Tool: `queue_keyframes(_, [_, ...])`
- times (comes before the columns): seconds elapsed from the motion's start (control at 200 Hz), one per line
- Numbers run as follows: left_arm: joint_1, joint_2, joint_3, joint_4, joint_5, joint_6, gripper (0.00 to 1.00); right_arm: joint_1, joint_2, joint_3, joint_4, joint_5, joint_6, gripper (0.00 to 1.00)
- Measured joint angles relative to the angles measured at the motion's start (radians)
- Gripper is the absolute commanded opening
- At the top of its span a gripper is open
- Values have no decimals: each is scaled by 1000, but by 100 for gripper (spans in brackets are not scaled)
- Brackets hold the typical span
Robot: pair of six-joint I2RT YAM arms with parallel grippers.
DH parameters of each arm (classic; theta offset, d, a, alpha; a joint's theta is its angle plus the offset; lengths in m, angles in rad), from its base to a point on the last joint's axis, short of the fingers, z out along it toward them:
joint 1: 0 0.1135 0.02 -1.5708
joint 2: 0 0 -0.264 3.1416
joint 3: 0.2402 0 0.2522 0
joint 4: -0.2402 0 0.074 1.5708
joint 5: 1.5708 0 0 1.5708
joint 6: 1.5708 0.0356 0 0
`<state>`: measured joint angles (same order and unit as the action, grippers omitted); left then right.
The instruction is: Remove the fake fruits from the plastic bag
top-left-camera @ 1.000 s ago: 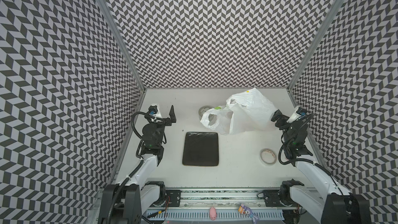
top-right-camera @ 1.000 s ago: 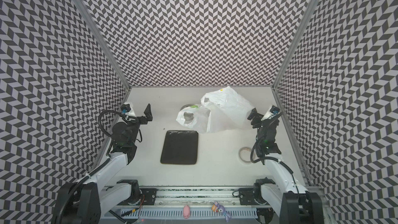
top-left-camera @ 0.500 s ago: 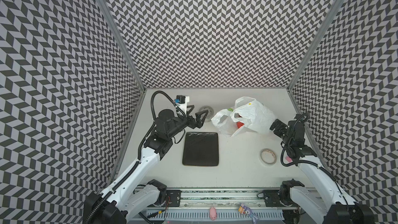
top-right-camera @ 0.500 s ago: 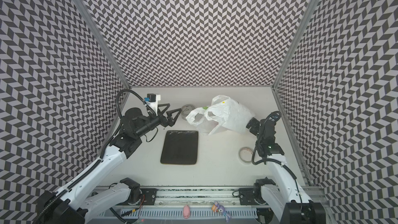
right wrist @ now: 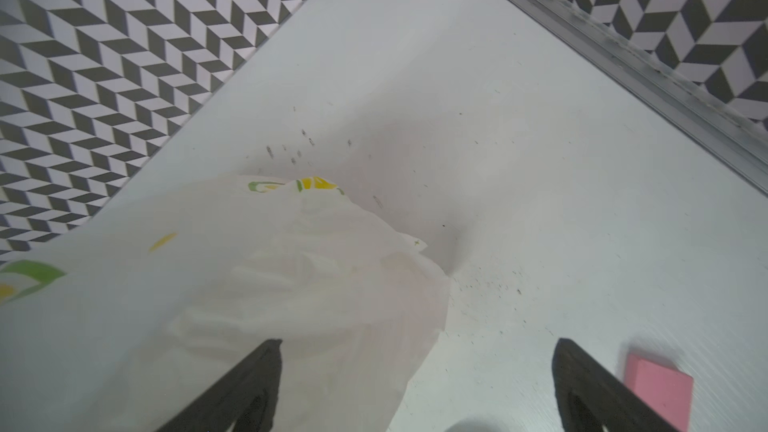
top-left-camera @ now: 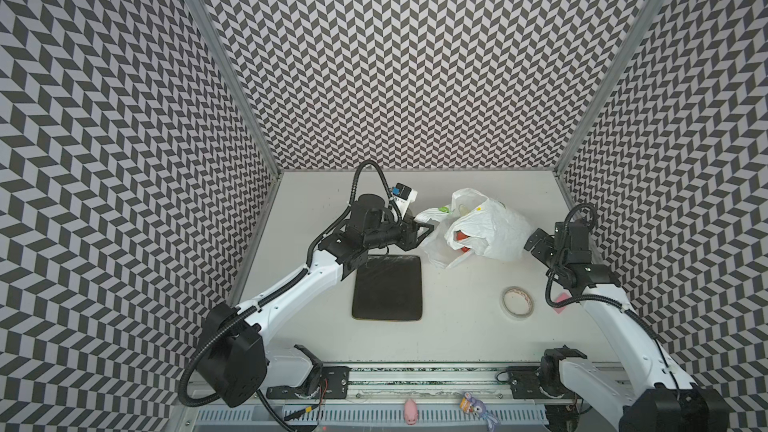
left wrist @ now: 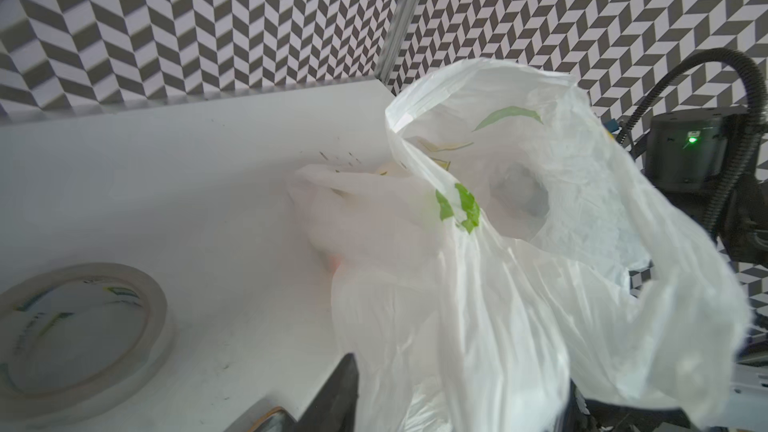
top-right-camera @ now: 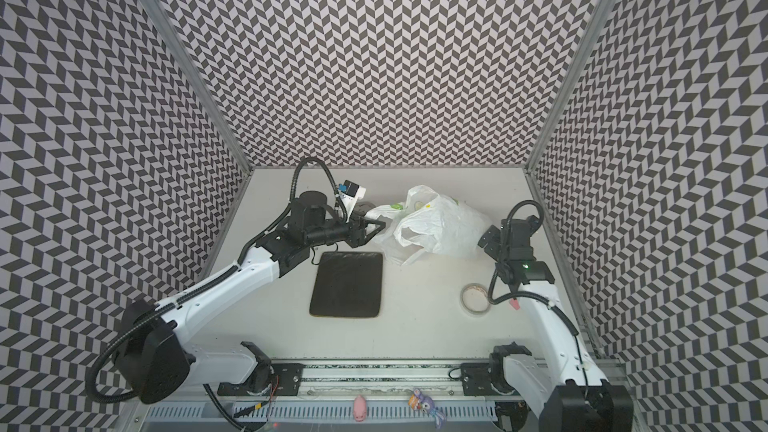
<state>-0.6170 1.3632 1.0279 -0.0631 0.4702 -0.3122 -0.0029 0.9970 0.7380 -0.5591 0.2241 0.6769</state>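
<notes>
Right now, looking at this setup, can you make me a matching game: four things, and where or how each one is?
Things:
1 plastic bag
2 black mat
3 tape roll
4 pink pig toy

Places or states:
A on the front ledge
B flat, mid-table
C crumpled, fake fruits showing inside
D right of the mat, in front of the bag

Pairs: 1-C, 2-B, 3-D, 4-A

The plastic bag (top-left-camera: pixel 498 222) is thin and crinkly, the black tray (top-left-camera: pixel 388 288) matt
</notes>
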Motion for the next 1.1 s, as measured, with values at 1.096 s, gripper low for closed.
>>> queue_keyframes(1.096, [-91, 53, -10, 228, -39, -187, 0, 7, -108, 656, -728, -471, -31, 100])
